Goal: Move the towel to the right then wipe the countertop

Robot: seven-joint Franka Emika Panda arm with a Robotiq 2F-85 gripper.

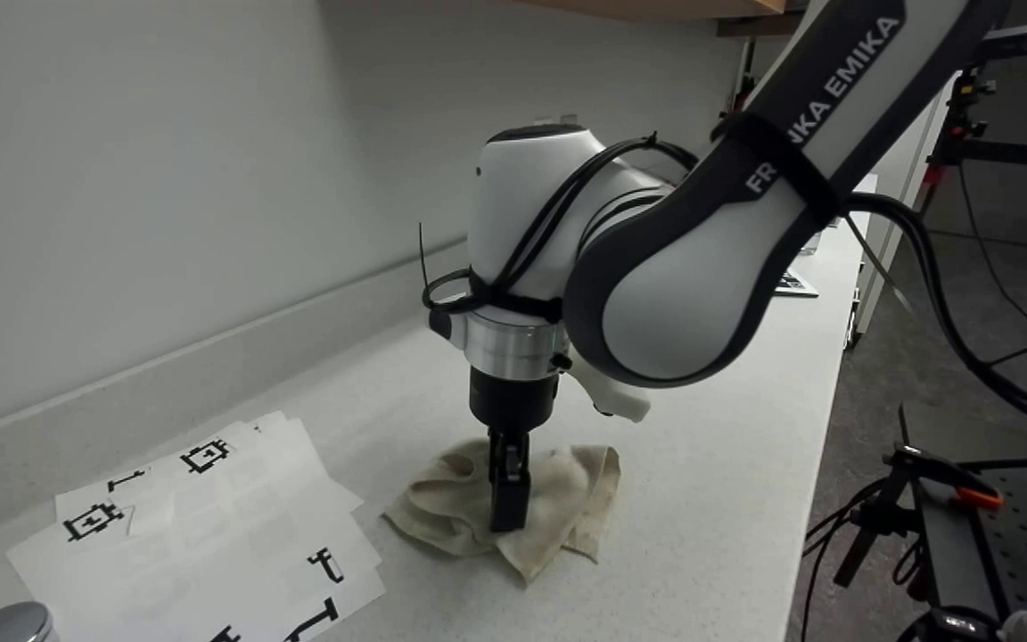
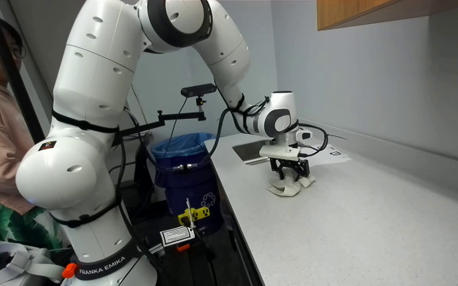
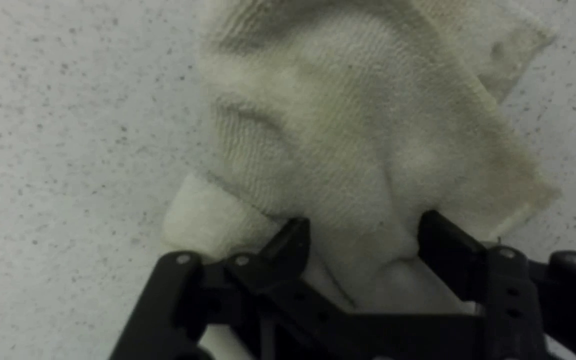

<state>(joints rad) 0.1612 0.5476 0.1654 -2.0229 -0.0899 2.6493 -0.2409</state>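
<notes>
— Where do we see the beige towel point(image 1: 567, 499)?
— We see it crumpled on the bench point(image 1: 701, 517), just beside the printed sheets point(image 1: 184, 535), with our gripper point(image 3: 364, 222) pointing down over it.
— And how do our fingers point(image 3: 290, 245) stand?
— Apart: in the wrist view we find folds of the towel lying between them. Whether the tips press on it, we cannot tell.

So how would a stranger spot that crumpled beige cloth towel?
Find the pale speckled countertop. Follow the white robot arm down to its black two-fingered gripper; the towel lies there. Unlike the flat white printed paper sheets nearby, it's creased beige fabric.
</notes>
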